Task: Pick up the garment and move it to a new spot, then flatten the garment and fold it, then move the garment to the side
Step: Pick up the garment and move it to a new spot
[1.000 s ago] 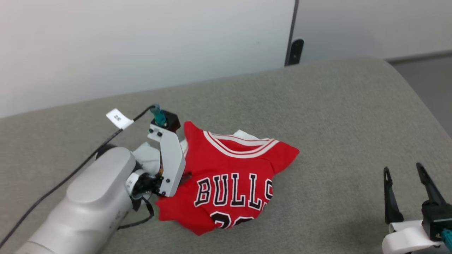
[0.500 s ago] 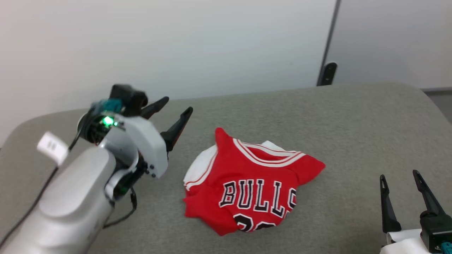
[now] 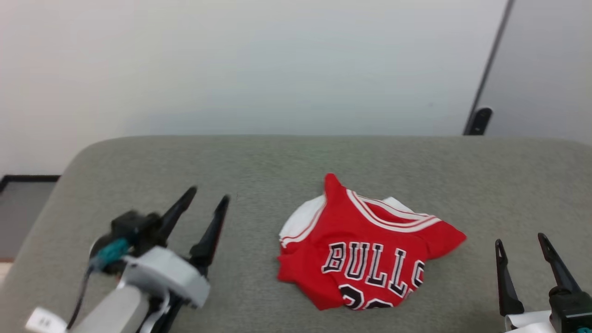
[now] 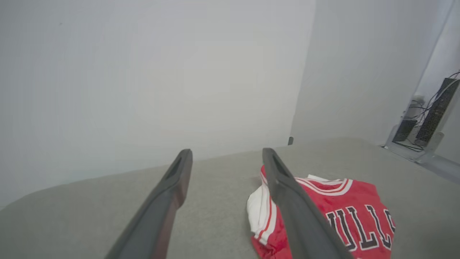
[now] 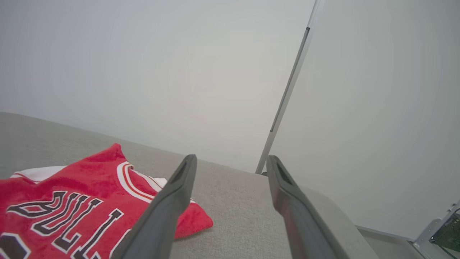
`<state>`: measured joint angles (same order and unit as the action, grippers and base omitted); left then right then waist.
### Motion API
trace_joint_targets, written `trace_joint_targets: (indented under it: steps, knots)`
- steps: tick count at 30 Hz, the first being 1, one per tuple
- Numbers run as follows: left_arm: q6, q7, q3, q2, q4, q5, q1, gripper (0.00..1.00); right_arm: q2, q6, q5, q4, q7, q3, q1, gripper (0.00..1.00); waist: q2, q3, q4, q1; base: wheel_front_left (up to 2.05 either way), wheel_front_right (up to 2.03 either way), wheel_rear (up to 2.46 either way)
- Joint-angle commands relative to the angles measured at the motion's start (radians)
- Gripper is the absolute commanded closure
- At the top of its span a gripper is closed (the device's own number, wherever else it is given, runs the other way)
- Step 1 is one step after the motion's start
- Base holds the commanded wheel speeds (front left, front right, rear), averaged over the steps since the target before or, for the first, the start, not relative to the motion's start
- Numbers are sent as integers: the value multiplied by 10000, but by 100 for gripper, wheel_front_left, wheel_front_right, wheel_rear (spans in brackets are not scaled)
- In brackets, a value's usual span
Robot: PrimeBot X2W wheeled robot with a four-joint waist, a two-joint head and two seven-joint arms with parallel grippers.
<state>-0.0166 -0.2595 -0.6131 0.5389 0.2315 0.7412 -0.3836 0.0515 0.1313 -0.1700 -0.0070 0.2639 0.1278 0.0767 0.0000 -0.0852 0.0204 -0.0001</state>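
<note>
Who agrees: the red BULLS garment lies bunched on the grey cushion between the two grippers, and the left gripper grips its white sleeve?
Not quite. The head view shows the left gripper open, apart from the garment, gripping nothing. The rest holds: it lies bunched on the grey cushion, the right gripper on its other side.

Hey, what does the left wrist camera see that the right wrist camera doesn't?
Left wrist view: the open left gripper and black boxes with cables by the far wall. Right wrist view: the open right gripper and a grey strip running up the wall. Shared: the garment lying bunched on the grey cushion, touched by neither gripper, with the pale wall behind.
</note>
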Motion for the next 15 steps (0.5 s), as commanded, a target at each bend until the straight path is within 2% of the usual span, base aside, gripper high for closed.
trace_joint_targets:
  steps: [1,6,10,15]
  knots:
    - [-66,-38,127,12,-40,-27,181,0,-23,-10,0,4,7,1,174,0,0,-211,359,1,0,0,0]
    - [-526,-43,1677,-282,-672,-695,1533,0,-18,-10,179,-78,8,66,305,0,0,-394,973,1,0,0,0]
    - [-489,-47,2927,-539,-1081,-1464,2687,0,-18,-10,299,-71,8,106,500,0,0,-512,1365,1,0,0,0]
    - [-364,-48,4453,-924,-1581,-2258,4019,0,-20,-10,234,-27,8,147,777,0,0,-602,1542,1,0,0,0]
